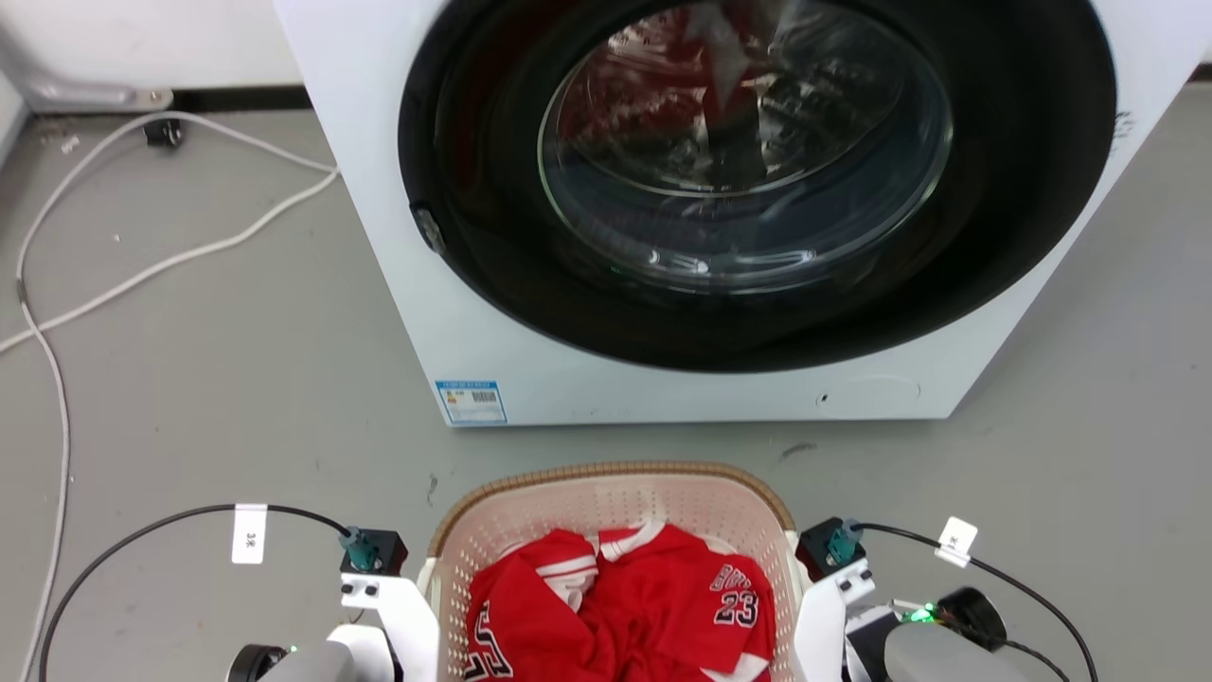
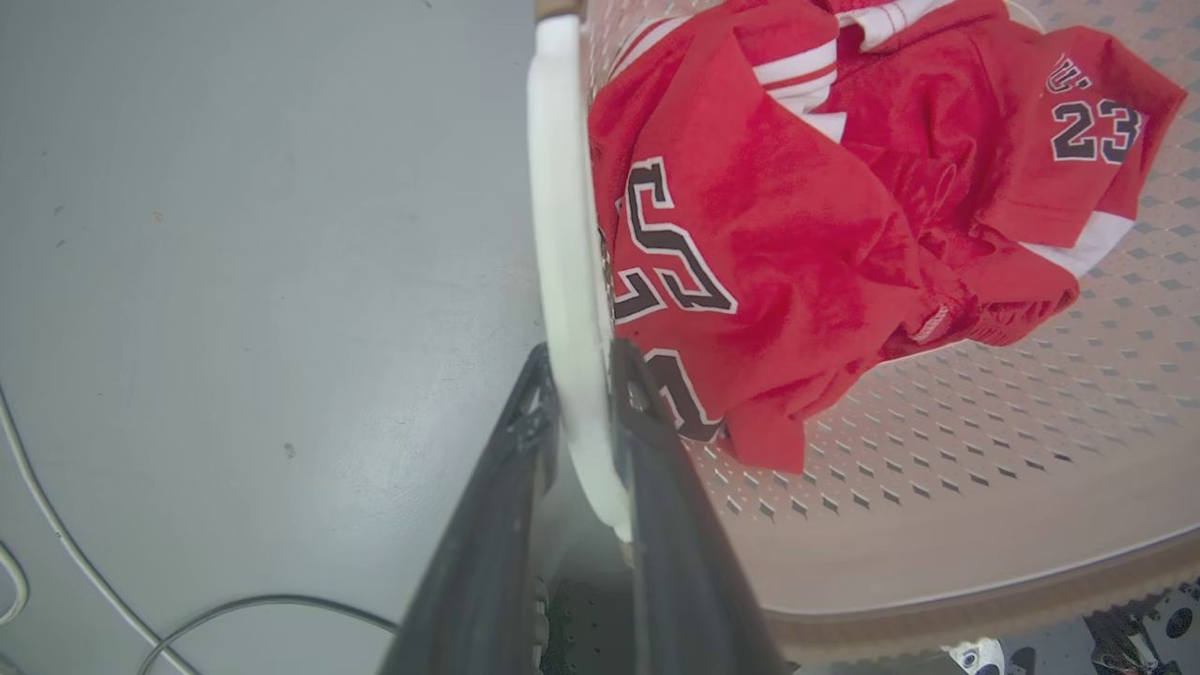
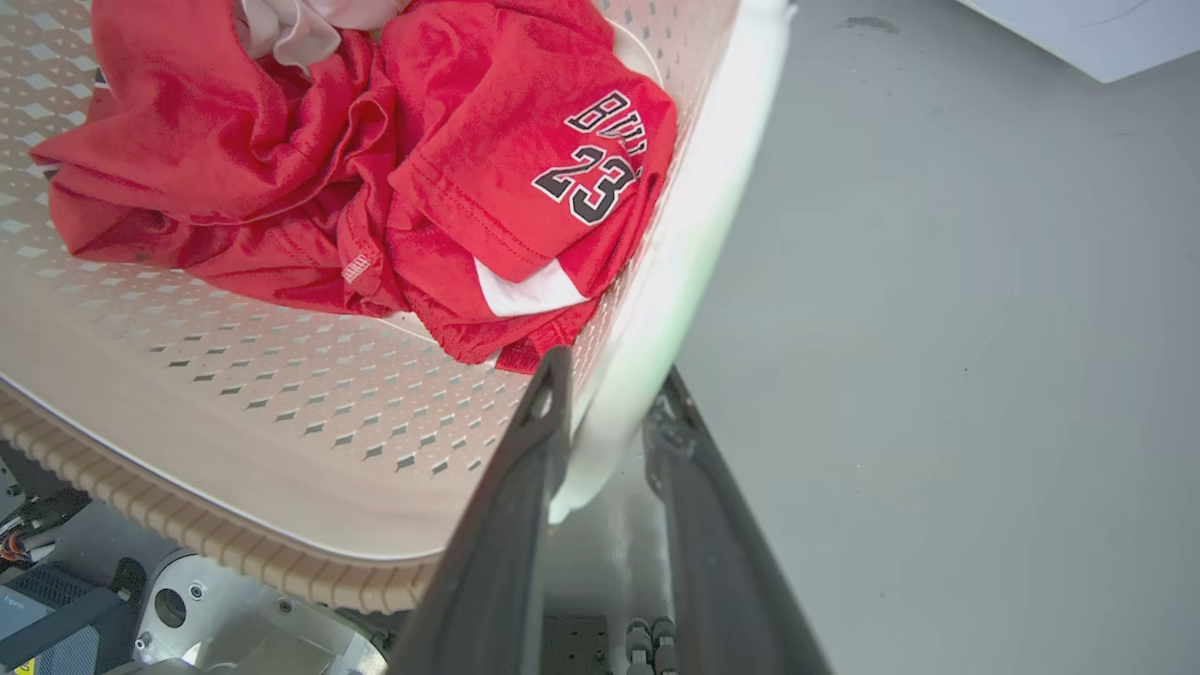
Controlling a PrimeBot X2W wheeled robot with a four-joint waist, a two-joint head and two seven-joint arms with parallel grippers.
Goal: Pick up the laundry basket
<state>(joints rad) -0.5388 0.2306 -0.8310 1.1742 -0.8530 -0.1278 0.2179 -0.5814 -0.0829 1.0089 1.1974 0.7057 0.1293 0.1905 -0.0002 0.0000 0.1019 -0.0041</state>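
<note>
Basket (image 1: 615, 471) (jersey (image 1: 625, 606) inside), both jaws seemingly clamping handles (image 2: 562, 234)

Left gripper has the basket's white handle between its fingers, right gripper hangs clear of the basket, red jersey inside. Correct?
No. The right gripper is not clear: the right wrist view shows the laundry basket's other white handle between its fingers too. The rest stands.
</note>
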